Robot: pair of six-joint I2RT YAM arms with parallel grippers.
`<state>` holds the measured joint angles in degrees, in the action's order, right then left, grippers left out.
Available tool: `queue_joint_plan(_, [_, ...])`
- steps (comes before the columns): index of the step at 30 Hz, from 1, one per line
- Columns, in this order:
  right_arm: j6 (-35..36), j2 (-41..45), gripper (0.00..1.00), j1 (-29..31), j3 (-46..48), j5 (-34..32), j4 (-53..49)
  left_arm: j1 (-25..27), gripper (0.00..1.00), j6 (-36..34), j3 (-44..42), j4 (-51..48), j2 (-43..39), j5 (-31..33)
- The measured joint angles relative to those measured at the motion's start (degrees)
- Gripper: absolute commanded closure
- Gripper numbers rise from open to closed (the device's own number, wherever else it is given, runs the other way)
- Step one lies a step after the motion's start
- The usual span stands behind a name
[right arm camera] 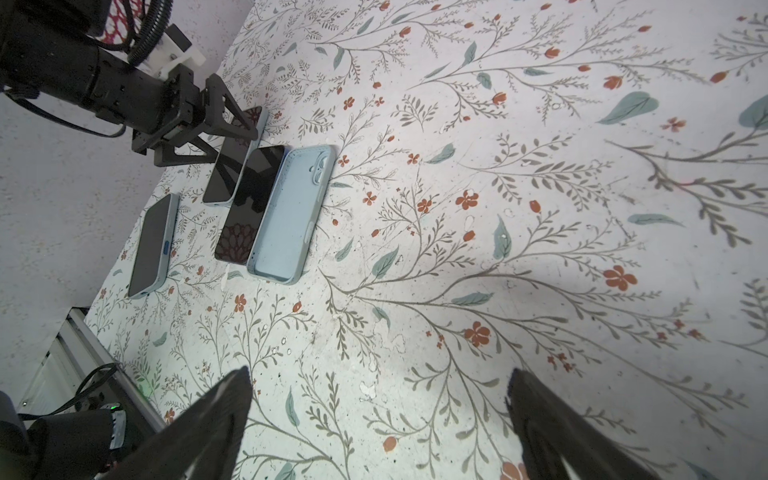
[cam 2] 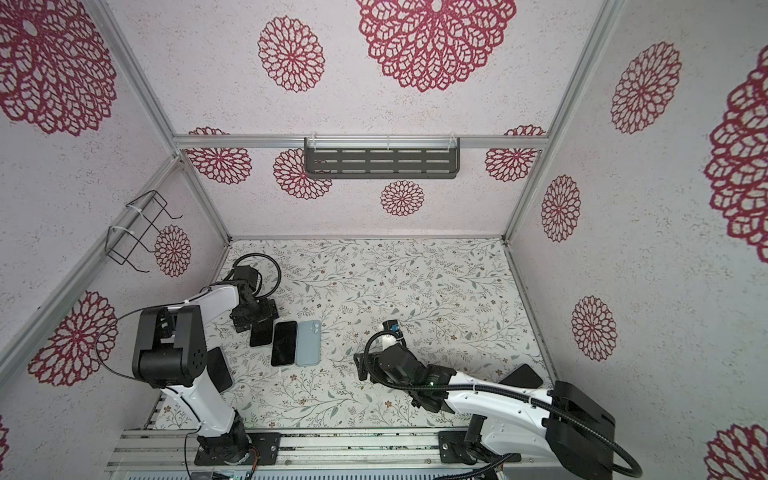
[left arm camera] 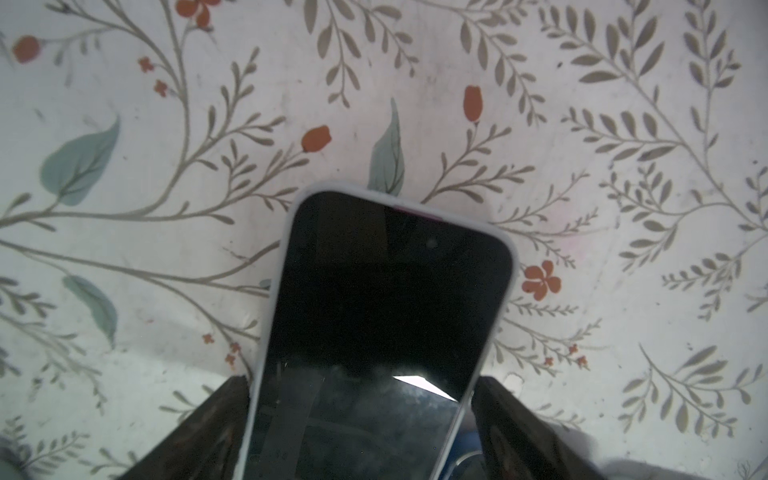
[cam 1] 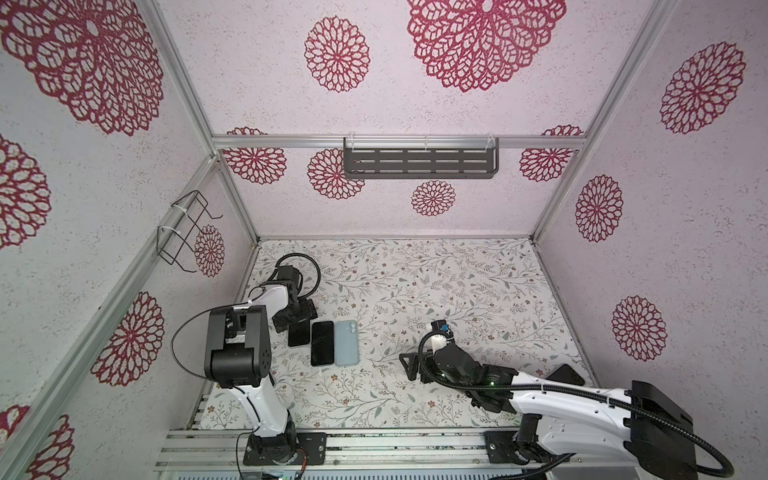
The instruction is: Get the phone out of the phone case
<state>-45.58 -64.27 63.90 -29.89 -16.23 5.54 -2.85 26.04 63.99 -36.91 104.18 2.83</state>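
The cased phone (left arm camera: 386,299) lies screen up near the left side of the table (cam 1: 457,291), a black slab in a pale case (left arm camera: 514,266) whose rim shows around the glass. The left claw (left arm camera: 359,380) stands astride it, with a finger (left arm camera: 216,415) hard by each long edge. I cannot tell whether they pinch it or merely flank it.

Just to its right lie a bare phone (cam 1: 322,343), screen up, and then a light blue case (cam 1: 346,343), hollow side up with its camera cutout at the far end. All three lie side by side and parallel, their long axes running from the front rail (cam 1: 374,446) toward the back wall (cam 1: 374,216). A second phone in a case (right arm camera: 151,245) lies nearer the front, by the left arm's base and apart from the row.

The right claw (right arm camera: 378,415) hangs wide open over bare tabletop, well to the right of the row, gripping nothing.

The table has a covering of grey sprigs and small red flowers. Pale walls printed with big crimson rosettes close in three sides on an aluminium frame. A grey slotted shelf (cam 1: 419,163) hangs on the back wall and a wire rack (cam 1: 185,232) on the left one.
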Motion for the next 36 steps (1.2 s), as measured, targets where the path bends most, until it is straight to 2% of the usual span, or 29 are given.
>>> queue_joint_plan(9, [-0.02,0.39,0.01,0.00,0.35,0.00,0.11,-1.20,0.13,0.13,-0.35,0.33,-0.13,-0.59])
queue_joint_plan(15, [-0.04,0.66,0.01,0.00,0.52,-0.02,0.13,-2.29,0.06,1.22,-1.05,0.66,-0.22,-0.83])
queue_joint_plan(22, [-0.04,0.76,0.01,0.00,0.55,0.00,0.15,-2.29,0.05,1.68,-1.20,0.61,-0.24,-0.61])
queue_joint_plan(27, [-0.04,0.76,0.01,0.00,0.55,-0.02,0.15,-2.29,0.12,1.84,-1.81,0.85,-0.68,-0.87])
queue_joint_plan(30, [-0.02,0.76,0.01,0.00,0.55,0.00,0.17,-2.32,0.23,1.68,-1.92,0.76,-0.92,-0.98])
queue_joint_plan(36, [0.02,0.76,0.01,0.00,0.55,0.02,0.17,-2.62,0.20,2.08,-3.54,0.55,-2.71,-1.46])
